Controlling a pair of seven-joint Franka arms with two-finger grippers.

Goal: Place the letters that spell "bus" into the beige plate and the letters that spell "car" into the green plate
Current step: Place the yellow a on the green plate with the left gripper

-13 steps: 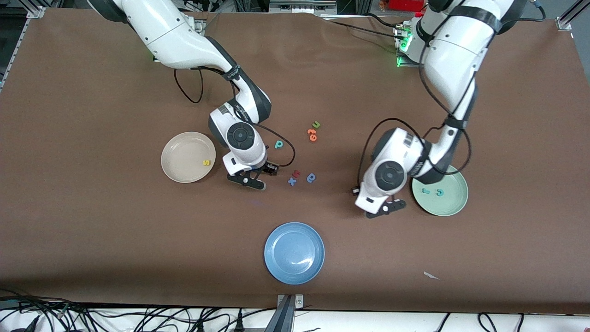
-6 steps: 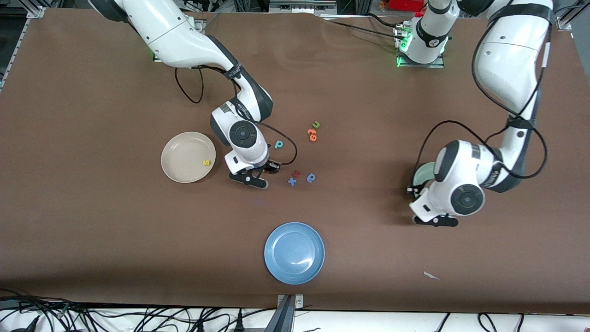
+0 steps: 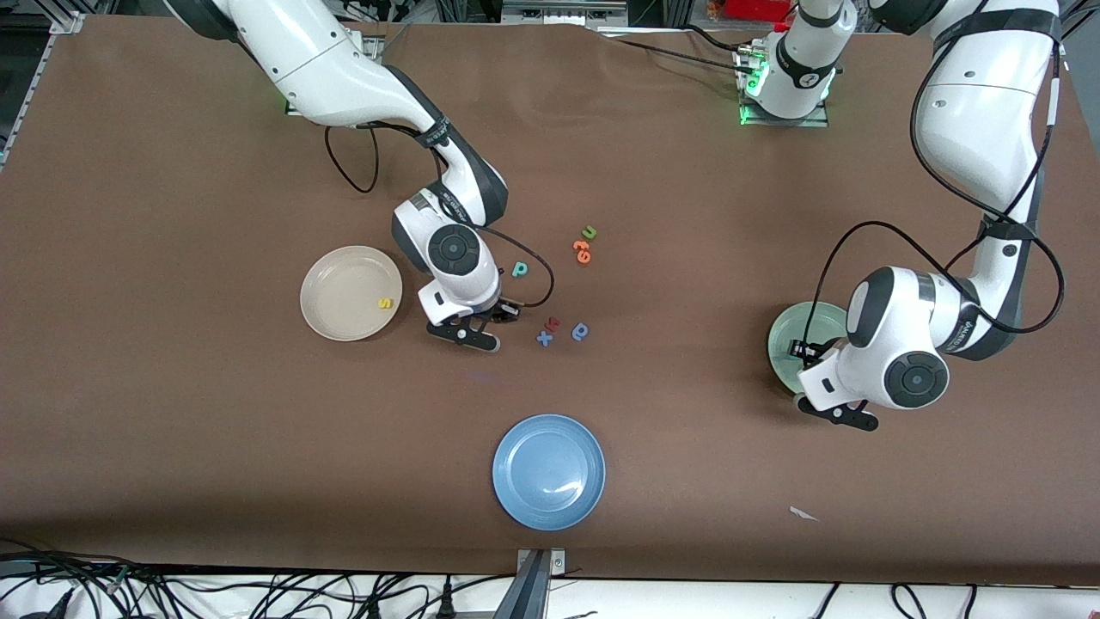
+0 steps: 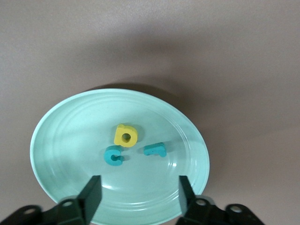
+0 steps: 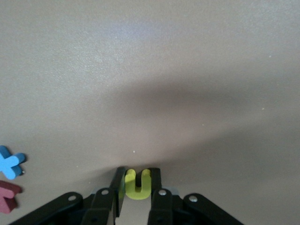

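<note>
From the front, your right gripper sits low beside the beige plate, which holds the yellow s; your left gripper hovers at the green plate.

Left wrist: fingers spread wide over the green plate, holding nothing; yellow a, teal c and teal r lie inside.

Right wrist: fingers pinch the yellow u.
</note>
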